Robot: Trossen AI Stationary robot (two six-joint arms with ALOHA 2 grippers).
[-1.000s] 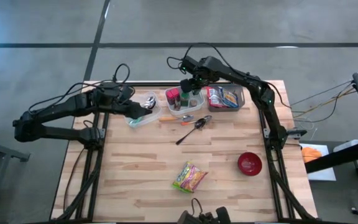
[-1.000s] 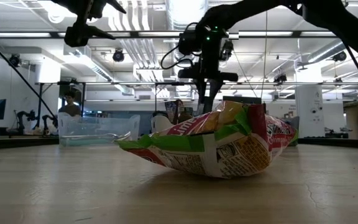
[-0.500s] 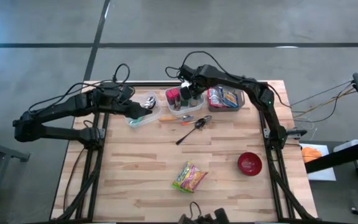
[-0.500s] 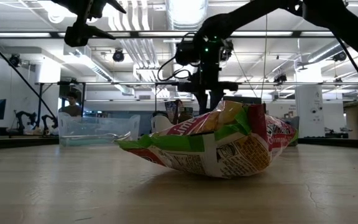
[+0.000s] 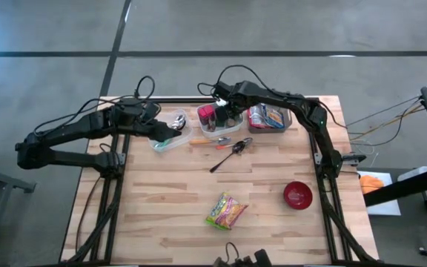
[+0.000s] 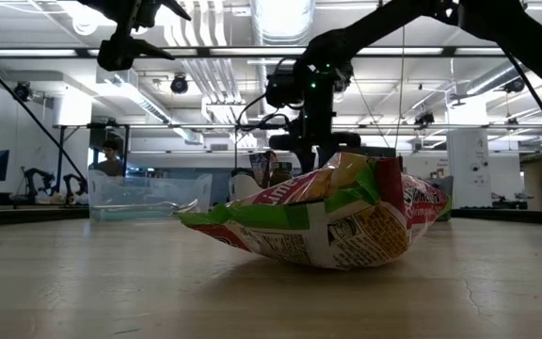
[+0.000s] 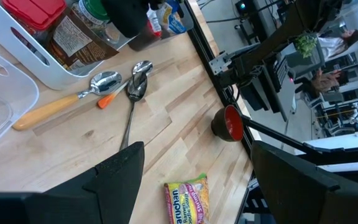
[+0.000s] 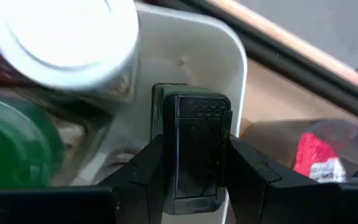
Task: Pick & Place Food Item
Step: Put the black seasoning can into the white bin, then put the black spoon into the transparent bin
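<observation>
My right gripper is shut on a small dark container with a black top, at one corner of a white bin that holds a white-lidded jar and a green-lidded one. In the low view the gripper hangs behind the ramen packet, which lies flat near the table's near edge. My left gripper stands open over a clear tub at the far left and touches nothing. My right gripper pinches the dark container by its two opposite sides, one finger on each, just under the black top. The fingers come from above, steeply down. The container stands upright in the hold. Whether its bottom rests in the bin cannot be seen.
A second clear tub of packets stands right of the white bin. Two metal spoons and an orange-handled one lie in front of the bins. A red bowl sits at the near right. Bare wood lies between.
My right gripper has sunk toward the white bin, still shut on the dark container, which has gone down with it and stayed upright. My left gripper has kept still.
</observation>
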